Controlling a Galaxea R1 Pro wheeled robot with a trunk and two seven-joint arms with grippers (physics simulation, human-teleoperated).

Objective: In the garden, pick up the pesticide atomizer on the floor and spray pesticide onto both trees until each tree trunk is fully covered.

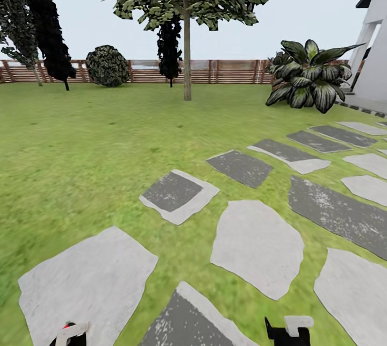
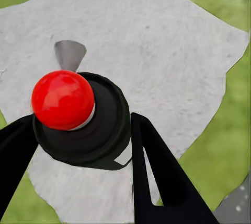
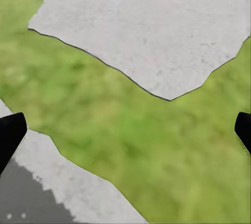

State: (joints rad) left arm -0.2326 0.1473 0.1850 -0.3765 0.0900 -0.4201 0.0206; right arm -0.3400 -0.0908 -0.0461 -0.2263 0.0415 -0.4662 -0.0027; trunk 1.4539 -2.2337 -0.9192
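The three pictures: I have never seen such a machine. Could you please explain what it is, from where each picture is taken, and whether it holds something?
This is a simulated wheeled robot with two arms, each ending in a two-finger gripper. The large picture comes from a camera on its head. It looks over a green lawn with grey stepping slabs, a wooden fence and a tree with a pale trunk. The other two pictures come from cameras near each gripper, looking along its black fingers. The left gripper appears to hold a round black thing with a red ball on top, above a pale slab. I cannot tell what this thing is. The right gripper is wide open, with grass and slabs beneath it.
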